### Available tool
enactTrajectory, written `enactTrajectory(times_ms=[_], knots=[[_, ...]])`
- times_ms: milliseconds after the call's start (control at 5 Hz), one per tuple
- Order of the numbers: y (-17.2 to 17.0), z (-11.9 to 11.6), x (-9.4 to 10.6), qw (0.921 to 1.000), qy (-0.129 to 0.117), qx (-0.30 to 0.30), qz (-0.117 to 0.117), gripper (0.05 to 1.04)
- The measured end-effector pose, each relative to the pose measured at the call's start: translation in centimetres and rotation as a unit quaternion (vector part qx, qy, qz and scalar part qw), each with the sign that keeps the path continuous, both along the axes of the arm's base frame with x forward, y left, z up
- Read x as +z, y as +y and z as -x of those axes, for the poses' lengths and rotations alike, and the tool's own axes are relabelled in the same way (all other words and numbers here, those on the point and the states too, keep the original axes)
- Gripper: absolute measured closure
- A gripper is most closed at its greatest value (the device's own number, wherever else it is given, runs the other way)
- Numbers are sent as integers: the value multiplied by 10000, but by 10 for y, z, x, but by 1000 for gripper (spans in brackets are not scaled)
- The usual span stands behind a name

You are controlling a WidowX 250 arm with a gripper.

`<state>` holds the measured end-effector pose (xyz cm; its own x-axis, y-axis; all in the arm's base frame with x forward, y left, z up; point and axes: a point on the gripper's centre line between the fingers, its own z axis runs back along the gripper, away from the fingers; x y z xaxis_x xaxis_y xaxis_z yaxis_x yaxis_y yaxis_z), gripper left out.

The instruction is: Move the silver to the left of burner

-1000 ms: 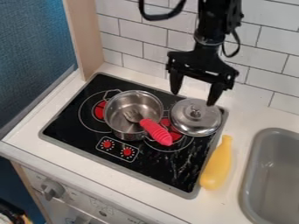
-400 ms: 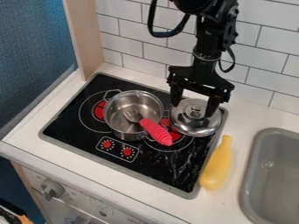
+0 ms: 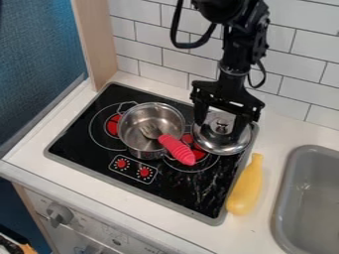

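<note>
Gripper (image 3: 219, 130), 1: jaws spread over silver lid (image 3: 222, 145), 1, on cooktop (image 3: 177, 191) beside pot (image 3: 135, 141). Handling advised: centre on knob (image 3: 221, 126), lower straight, close squarely, lift clear of pot.

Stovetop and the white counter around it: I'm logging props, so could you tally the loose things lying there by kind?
Silver pot: 1
Silver lid: 1
Fork with a red handle: 1
Yellow squash-like item: 1
Total: 4
</note>
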<state>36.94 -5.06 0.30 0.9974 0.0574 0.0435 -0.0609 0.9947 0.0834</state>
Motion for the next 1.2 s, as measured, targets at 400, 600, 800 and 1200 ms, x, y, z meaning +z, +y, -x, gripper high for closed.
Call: enactTrajectory(times_ms=[400,600,800,1200], knots=[[-3,-2,-1,9999,-53,-15,132,739],[-2,-2,-1,9998,-61,-6,201,804],[1,-3,1,9999,-98,2,103,804],[-9,-7,48,9982,-595,79,26,804]])
